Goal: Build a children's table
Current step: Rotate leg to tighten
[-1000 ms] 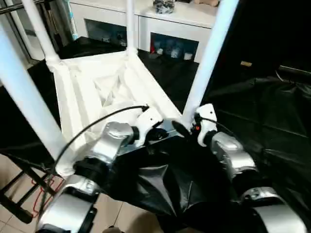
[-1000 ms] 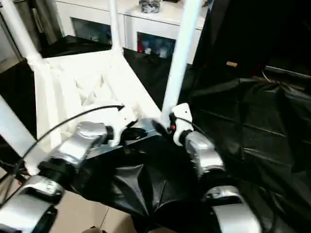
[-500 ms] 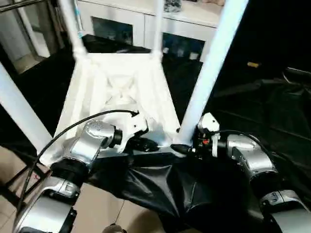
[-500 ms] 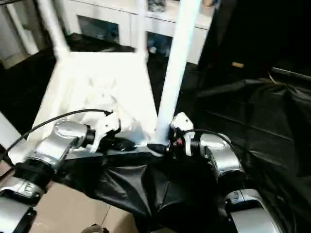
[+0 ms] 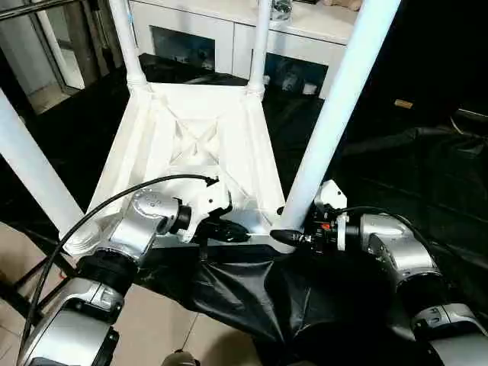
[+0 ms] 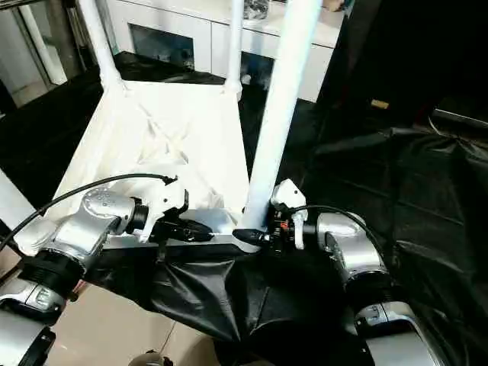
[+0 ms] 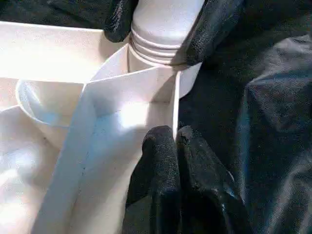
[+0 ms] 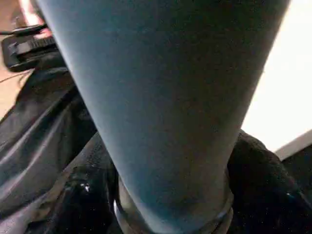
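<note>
low white cabinet with dark glass doors [image 5: 229, 46] along the far side, small items behind the glass, a jar-like object [image 5: 280, 8] on its top. crumpled glossy black plastic sheeting [image 5: 396, 175] spread over the work surface and right side. pale beige tiled floor [image 5: 164, 328] below, near left. black metal frame [image 5: 19, 293] at lower left.

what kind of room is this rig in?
Looks like an indoor room used as a makeshift workshop: white glass-door cabinet along the back wall, tiled floor, and black sheeting draped over the work surface under the upturned tabletop.
</note>
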